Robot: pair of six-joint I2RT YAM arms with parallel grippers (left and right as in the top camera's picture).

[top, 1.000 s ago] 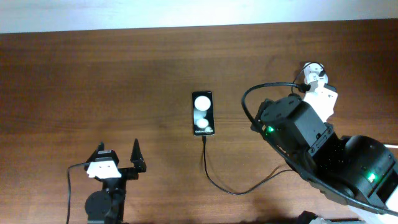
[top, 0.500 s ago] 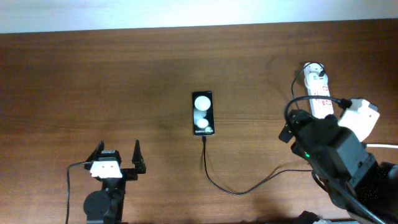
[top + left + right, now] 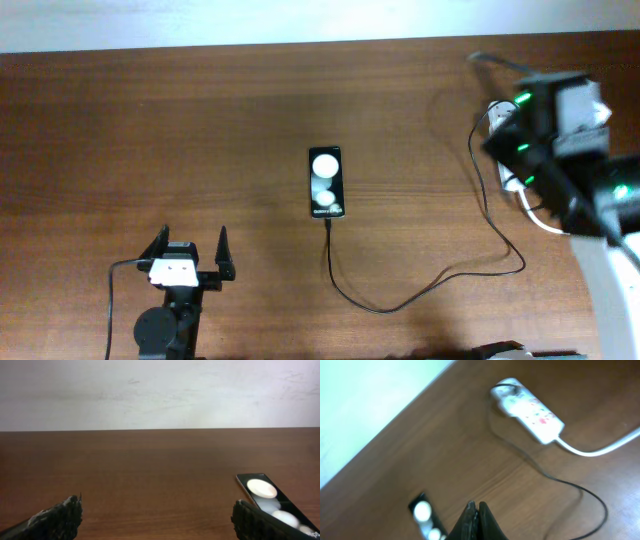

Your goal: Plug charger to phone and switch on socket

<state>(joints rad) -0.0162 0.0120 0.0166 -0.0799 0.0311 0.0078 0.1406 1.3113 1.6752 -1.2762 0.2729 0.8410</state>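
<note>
With my right gripper (image 3: 477, 519) pressed shut (left gripper (image 3: 190, 243) spread), a skewed poke could slide the socket (image 3: 527, 410), tugging the charger (image 3: 400, 300).

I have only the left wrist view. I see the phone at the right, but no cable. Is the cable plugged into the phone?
Observer: In the overhead view, the black cable meets the near end of the phone and looks plugged in.
Operator: Where does the cable go from there?
Observer: It curves to the right and then up to the white power strip near the far right of the table.
Operator: Is the right pincer on the strip?
Observer: No. In the right wrist view, the right pincer is shut, holds nothing and is raised well away from the strip.
</note>
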